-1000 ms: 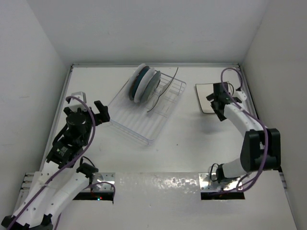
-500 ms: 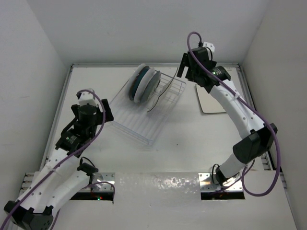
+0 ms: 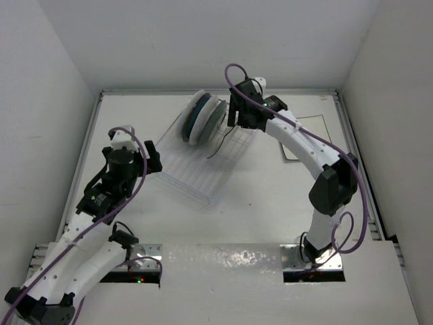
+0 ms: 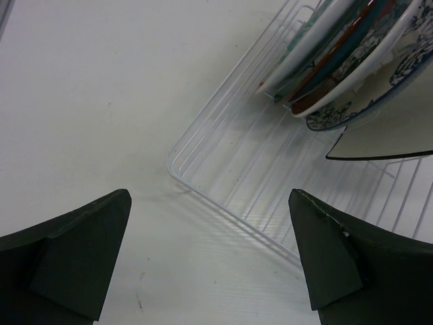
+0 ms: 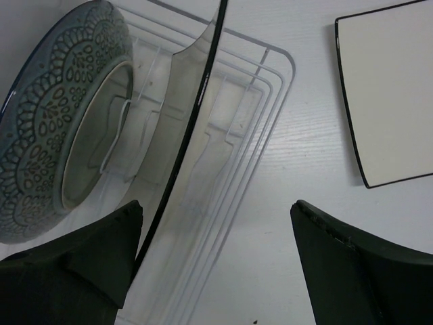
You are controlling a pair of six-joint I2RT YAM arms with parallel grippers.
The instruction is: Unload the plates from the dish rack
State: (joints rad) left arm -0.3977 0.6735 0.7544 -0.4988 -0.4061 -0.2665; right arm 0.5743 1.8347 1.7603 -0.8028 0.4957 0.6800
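Hovering over the far end of the dish rack (image 5: 233, 128), the right gripper (image 5: 215, 271) is seen with its jaws spread wide and nothing clamped between them. In the right wrist view the dark rim of the standing square plate (image 5: 189, 101) runs down towards the gripper's left finger. Whether the rim is touched cannot be told. This plate is propped upright in the rack, just beside the round plates (image 5: 47, 135), which lean together on edge at the rack's far corner. Their exact number is not clear from these views.

Farther out, on the bare table (image 5: 298, 176) to the right of the rack, a second square plate (image 5: 392, 95) is laid flat, well apart from the wire frame and partly hidden by the right arm in the overhead view.

The left gripper (image 4: 210, 261) is held high at the opposite, near-left side of the rack, also fully released and empty. It is pointed along the wires towards the plates.

The task is judged to be in an early stage. One plate is out and set down, while the standing square plate and all the round ones are yet to be lifted. The standing square plate is taken to be the next target.
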